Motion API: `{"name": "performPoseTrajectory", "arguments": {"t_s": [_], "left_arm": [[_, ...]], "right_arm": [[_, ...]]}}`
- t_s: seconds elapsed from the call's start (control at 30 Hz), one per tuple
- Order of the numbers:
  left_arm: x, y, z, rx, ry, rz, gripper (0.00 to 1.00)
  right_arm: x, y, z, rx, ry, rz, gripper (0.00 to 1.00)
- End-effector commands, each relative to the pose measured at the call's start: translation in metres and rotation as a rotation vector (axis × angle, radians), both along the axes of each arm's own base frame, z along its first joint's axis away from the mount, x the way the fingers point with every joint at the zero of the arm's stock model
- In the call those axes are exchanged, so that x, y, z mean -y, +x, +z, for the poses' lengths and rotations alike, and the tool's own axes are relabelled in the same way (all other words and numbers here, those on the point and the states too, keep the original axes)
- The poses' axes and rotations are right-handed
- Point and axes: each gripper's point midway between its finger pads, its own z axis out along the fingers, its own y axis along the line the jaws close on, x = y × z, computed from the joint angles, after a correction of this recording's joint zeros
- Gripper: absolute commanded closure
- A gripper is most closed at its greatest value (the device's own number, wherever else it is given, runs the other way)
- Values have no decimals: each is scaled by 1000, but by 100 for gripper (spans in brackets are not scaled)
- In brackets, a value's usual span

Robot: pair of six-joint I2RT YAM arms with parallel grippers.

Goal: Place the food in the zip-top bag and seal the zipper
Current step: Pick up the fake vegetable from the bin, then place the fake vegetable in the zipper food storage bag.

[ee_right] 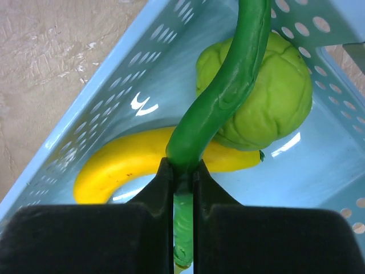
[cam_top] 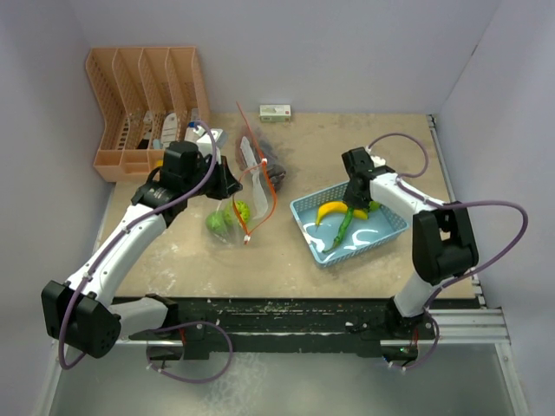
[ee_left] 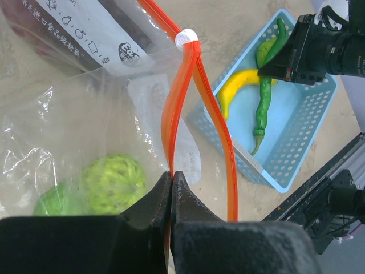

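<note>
- Bag (cam_top: pixel 245 178): clear plastic, lying on the table (cam_top: pixel 286 269) left of centre, mouth facing the basket
- Zipper (ee_left: pixel 171 114): its two orange strips bow apart, so the mouth is open; they meet at a white slider (ee_left: pixel 186 38) at the far end
- Bag contents: two round green fruits (ee_left: pixel 111 182) near the mouth; a dark red mass (ee_left: pixel 34 34) shows through the plastic at the far end, under a printed label
- Left gripper (ee_left: pixel 172 181): fingers pressed together on one zipper strip; the other strip runs free just beside them
- Basket (cam_top: pixel 381 238): light blue, perforated walls, right of centre on the table, close beside the bag
- Basket contents: a banana (ee_right: pixel 125 165), a long pepper (ee_right: pixel 228 85) and a lumpy green fruit (ee_right: pixel 268 97); the pepper lies across both the banana and the fruit
- Right gripper (ee_right: pixel 182 171): down inside the basket, fingers clamped on the pepper partway along its length, the banana directly behind
- Rack (cam_top: pixel 139 95): orange, slotted, at the far left corner, small items in its compartments, too small to identify
- Box (cam_top: pixel 275 112): small, against the back wall, beyond the bag
</note>
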Motion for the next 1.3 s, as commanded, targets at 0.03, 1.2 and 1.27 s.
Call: {"name": "performPoseTrajectory", "arguments": {"t_s": [0.03,1.2,1.27], "left_arm": [[0,-1,9,44,-3,-13,100],[5,-3,10,30,-37,-22,100],[6,-3,9,26,-38,-25,100]], "right_arm": [[12,1,19,60,-33,-39,100],[-210,-15,330,1151,365,498,100],[-220,-16,324,1143,370,511,100]]}}
